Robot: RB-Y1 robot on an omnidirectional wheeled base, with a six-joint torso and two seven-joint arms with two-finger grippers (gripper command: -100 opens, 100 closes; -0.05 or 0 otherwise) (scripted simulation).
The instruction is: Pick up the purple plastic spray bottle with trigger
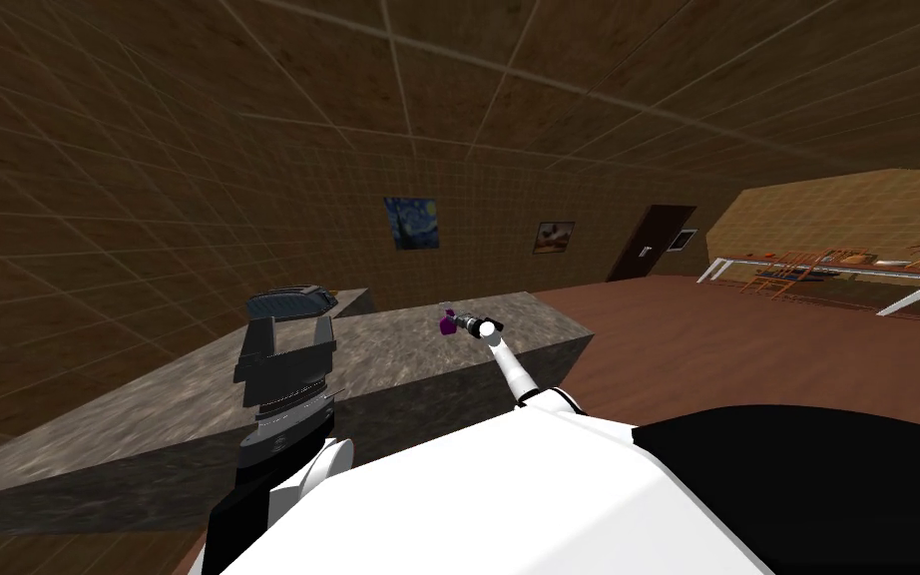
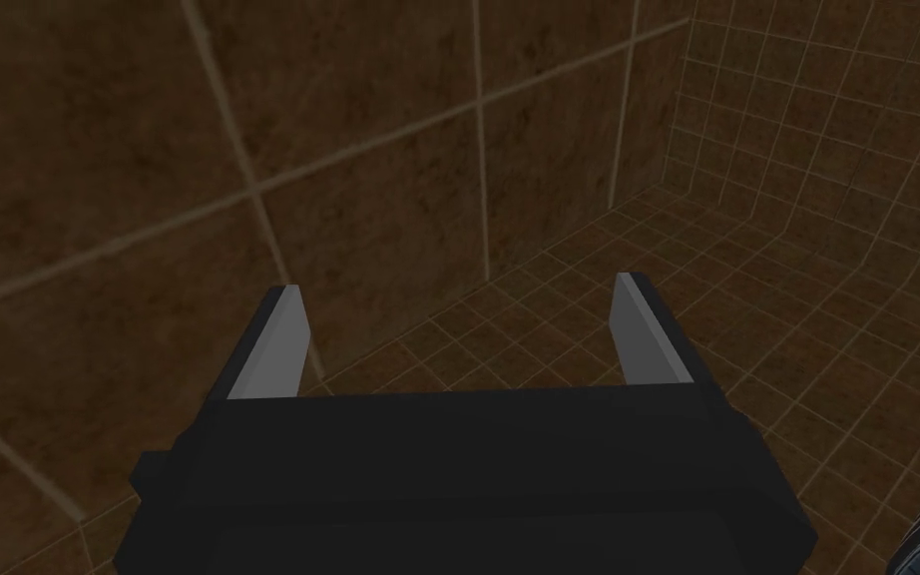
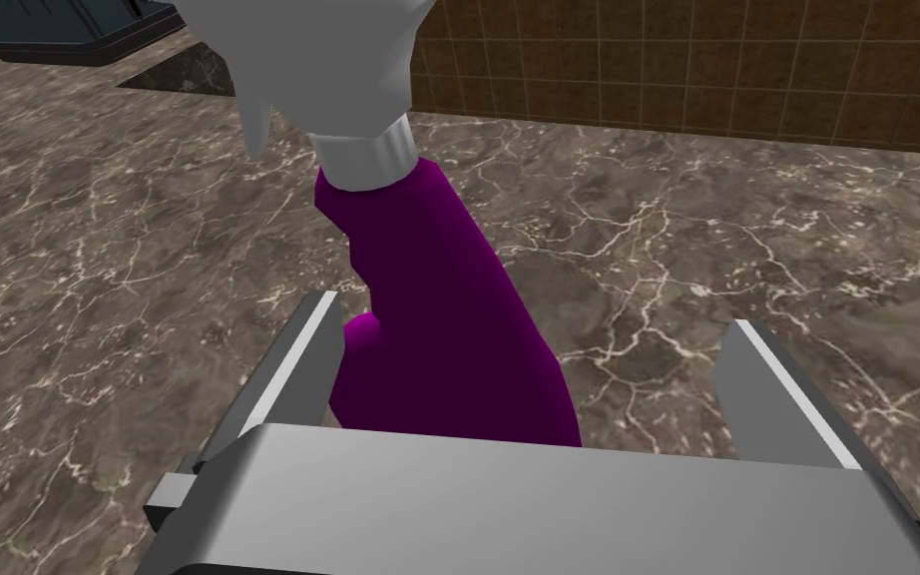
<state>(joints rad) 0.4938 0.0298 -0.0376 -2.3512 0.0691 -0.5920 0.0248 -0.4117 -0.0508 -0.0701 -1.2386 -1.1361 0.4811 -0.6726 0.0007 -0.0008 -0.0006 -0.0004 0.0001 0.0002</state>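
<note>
where the marbled brown worktop (image 3: pixel 747 230) nears its far edge, the purple spray bottle (image 3: pixel 448 329) sits on the stone, closer to the worktop's right end than to its left. its body is purple and its trigger head (image 3: pixel 338 70) is pale grey-white above a light collar; whether it stands quite upright i cannot tell. the right gripper (image 3: pixel 536 317) is at the bottle with its fingers spread, not closed on it. the bottle's lower body lies between them, right against one finger (image 3: pixel 298 369), touching or just short i cannot tell, and well apart from the other finger (image 3: pixel 777 389). in the head view the right arm (image 1: pixel 508 364) reaches from the near edge out across the worktop to the bottle. a dark blue-grey appliance (image 1: pixel 290 299) sits toward the far left corner of the worktop. the left gripper (image 2: pixel 463 334) is raised over the near left part of the worktop, its fingers spread with nothing between them. past the worktop's right end lie a reddish floor (image 1: pixel 747 339), a dark door (image 1: pixel 653 243) and a white table (image 1: pixel 907 289) with orange chairs (image 1: pixel 777 275). two pictures (image 1: pixel 411 223) hang on the tiled wall behind the far edge.
</note>
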